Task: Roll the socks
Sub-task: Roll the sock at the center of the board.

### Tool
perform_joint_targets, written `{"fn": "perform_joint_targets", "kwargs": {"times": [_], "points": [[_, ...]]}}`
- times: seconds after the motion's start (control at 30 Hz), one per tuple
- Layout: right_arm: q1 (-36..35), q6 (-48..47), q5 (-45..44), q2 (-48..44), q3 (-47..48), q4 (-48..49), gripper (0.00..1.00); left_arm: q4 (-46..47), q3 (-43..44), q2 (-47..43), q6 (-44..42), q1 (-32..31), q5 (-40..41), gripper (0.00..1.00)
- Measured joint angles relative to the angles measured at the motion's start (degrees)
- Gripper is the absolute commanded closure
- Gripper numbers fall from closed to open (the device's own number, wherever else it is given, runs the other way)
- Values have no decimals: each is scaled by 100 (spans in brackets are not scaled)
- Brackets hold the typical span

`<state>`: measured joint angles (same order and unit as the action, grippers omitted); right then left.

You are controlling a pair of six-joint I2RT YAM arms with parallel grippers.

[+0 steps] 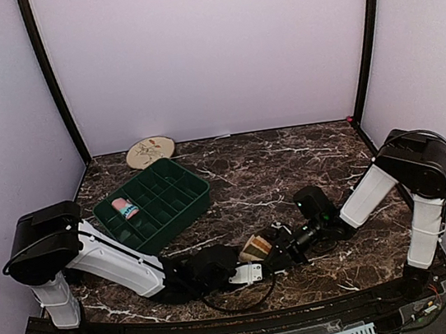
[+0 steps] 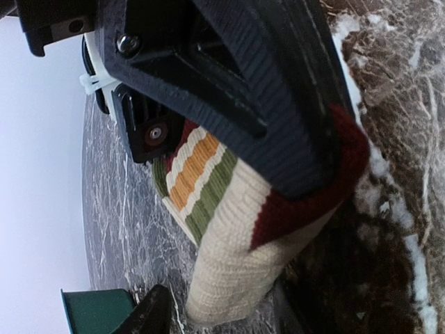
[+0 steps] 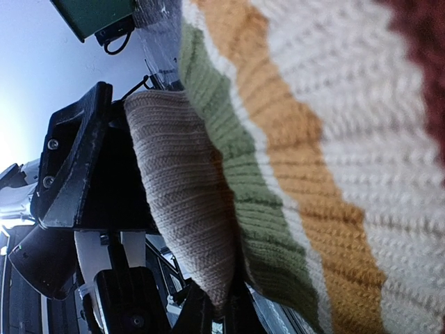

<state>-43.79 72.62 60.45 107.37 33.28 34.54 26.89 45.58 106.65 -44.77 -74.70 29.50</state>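
Observation:
A striped sock [image 1: 257,248] lies at the table's front centre, partly rolled, between both grippers. In the left wrist view it is a cream roll [image 2: 236,257] with dark red, orange and green stripes. My left gripper [image 2: 240,243] straddles this roll, the upper finger [image 2: 243,83] pressing on the red part and the lower fingertip [image 2: 153,313] beside the roll's end. My right gripper [image 3: 221,309] is shut, pinching the sock's tan layer [image 3: 181,188]. A pink sock [image 1: 126,207] sits rolled in the green tray [image 1: 183,181].
The compartmented green tray stands left of centre, behind my left arm. A round patterned plate [image 1: 150,151] lies at the back wall. A dark cable loop [image 1: 238,302] rests on the marble table below the grippers. White walls close three sides.

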Motion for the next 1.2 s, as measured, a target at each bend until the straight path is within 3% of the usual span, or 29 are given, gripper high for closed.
{"fn": "perform_joint_targets", "kwargs": {"times": [0.3, 0.47, 0.63, 0.8, 0.97, 1.2], "points": [[0, 162, 17, 42, -52, 216, 100, 195, -155, -140, -11, -76, 227, 49], [2, 208, 20, 42, -52, 245, 100, 223, -155, -155, -59, -107, 192, 64], [2, 291, 20, 42, -52, 297, 100, 214, -157, -155, -44, -142, 142, 64], [2, 321, 20, 42, -70, 341, 100, 201, -181, -155, 2, -184, 133, 59], [2, 398, 24, 44, -94, 428, 100, 122, -179, -151, 70, -203, 118, 41], [2, 459, 46, 44, -142, 525, 100, 79, -15, 20, 127, -203, 114, 43]]}}
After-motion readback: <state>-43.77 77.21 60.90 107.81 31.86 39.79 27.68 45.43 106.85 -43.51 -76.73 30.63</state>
